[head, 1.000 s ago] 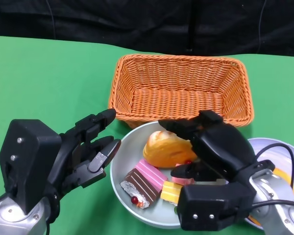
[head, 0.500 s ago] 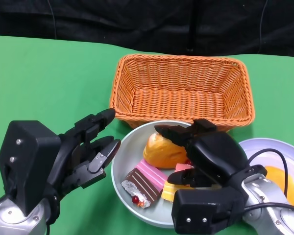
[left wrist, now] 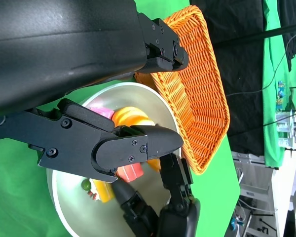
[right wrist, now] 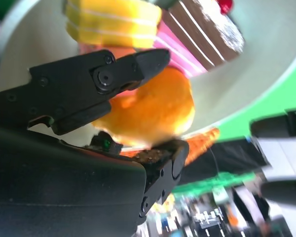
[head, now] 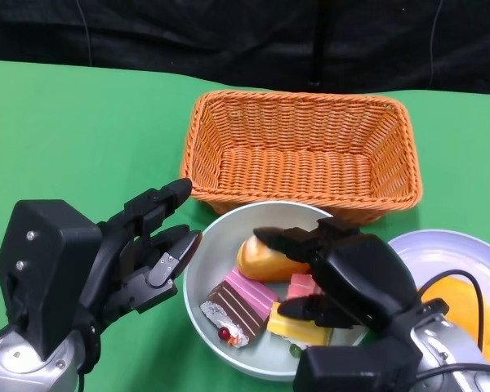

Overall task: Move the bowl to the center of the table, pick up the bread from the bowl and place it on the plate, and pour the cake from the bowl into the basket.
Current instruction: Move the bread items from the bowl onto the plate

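1. Though the right hand (head: 343, 273) hangs over the bowl (head: 204, 269), it holds nothing: its fingers (right wrist: 133, 66) are parted around the bread (head: 265, 257), one above and one below in the wrist view, and whether they touch it I cannot tell.
2. The left hand (head: 143, 249) stands spread at the bowl's 9 o'clock rim, fingertips well above the rim and not touching it, gripping nothing.
3. The bread, a glossy orange bun, lies at about 12 o'clock inside the bowl, just beside the cake (head: 241, 302) pieces: a pink and brown slice at 7 o'clock, a yellow one at 5.
4. It looks light and smooth, likely a firm replica; the rounded skin could slip, so I would take it across the broad middle, not the tapered end.
5. The basket (head: 302, 147) sits at the bowl's 12 o'clock, its near wall touching or almost touching the rim.
6. The plate (head: 441, 249) lies at 3 o'clock, an orange patch on it partly hidden by the right forearm.
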Controlling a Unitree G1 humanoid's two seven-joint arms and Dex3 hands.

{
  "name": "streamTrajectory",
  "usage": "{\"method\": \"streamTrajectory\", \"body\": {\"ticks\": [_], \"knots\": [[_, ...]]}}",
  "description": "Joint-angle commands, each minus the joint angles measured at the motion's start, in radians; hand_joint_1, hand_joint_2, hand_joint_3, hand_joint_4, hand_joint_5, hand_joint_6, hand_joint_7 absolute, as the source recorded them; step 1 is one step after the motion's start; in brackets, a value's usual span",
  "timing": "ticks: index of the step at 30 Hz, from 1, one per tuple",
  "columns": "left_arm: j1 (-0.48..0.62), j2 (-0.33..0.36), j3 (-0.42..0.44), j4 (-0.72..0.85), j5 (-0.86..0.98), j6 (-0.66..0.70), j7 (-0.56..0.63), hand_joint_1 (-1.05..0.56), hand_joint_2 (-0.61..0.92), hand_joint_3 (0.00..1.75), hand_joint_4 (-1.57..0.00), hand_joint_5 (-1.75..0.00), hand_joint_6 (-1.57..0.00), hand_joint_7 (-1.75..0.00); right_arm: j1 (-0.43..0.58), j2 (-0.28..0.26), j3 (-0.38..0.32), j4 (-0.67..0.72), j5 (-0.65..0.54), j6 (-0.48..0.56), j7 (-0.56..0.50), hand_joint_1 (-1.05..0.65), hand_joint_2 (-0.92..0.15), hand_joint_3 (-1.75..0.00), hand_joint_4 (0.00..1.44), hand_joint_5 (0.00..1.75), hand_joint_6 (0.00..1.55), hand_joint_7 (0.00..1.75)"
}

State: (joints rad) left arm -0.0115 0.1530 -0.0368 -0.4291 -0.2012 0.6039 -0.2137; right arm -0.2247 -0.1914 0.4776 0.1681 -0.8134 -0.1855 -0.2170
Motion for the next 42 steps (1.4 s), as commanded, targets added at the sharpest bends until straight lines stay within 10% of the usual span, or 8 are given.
{"method": "streamTrajectory", "body": {"ticks": [1, 4, 10, 21, 30, 42], "knots": [[0.004, 0.006, 0.010, -0.006, -0.002, 0.001, 0.005, -0.55, 0.92, 0.58, 0.00, -0.45, -0.18, 0.00, 0.001, -0.012, -0.011, 0.047, 0.000, -0.063, -0.105, -0.10, -0.73, -0.56, 0.84, 1.39, 1.11, 0.47], [0.002, 0.008, 0.009, -0.004, -0.001, -0.002, 0.003, -0.56, 0.92, 0.58, 0.00, -0.44, -0.18, 0.00, -0.004, -0.008, -0.012, 0.068, -0.015, -0.098, -0.186, -0.10, -0.48, -1.11, 0.92, 1.63, 1.06, 0.93], [0.000, 0.011, 0.010, -0.002, -0.003, -0.003, -0.001, -0.56, 0.92, 0.58, 0.00, -0.45, -0.18, 0.00, -0.019, 0.007, -0.011, 0.104, -0.036, -0.166, -0.359, -0.13, -0.38, -1.21, 0.99, 1.75, 0.78, 1.71], [0.000, 0.009, 0.009, -0.004, -0.003, 0.002, 0.002, -0.55, 0.92, 0.58, 0.00, -0.43, -0.18, 0.00, -0.030, -0.007, -0.048, 0.024, -0.035, -0.316, -0.532, -0.17, -0.20, -1.51, 1.03, 1.75, 0.79, 1.75], [-0.003, 0.008, 0.017, 0.006, -0.007, -0.009, -0.002, -0.55, 0.92, 0.59, 0.00, -0.42, -0.18, 0.00, 0.059, 0.002, -0.131, -0.194, 0.100, -0.355, -0.400, -0.22, -0.13, -1.74, 1.02, 1.75, 0.81, 1.73], [0.042, 0.066, -0.043, 0.061, 0.229, -0.384, 0.026, -0.60, 0.92, 0.53, 0.00, -0.74, -0.25, -0.03, 0.252, -0.025, -0.301, -0.414, 0.256, -0.372, -0.201, -0.15, -0.14, -1.75, 1.06, 1.75, 0.84, 1.68]]}}
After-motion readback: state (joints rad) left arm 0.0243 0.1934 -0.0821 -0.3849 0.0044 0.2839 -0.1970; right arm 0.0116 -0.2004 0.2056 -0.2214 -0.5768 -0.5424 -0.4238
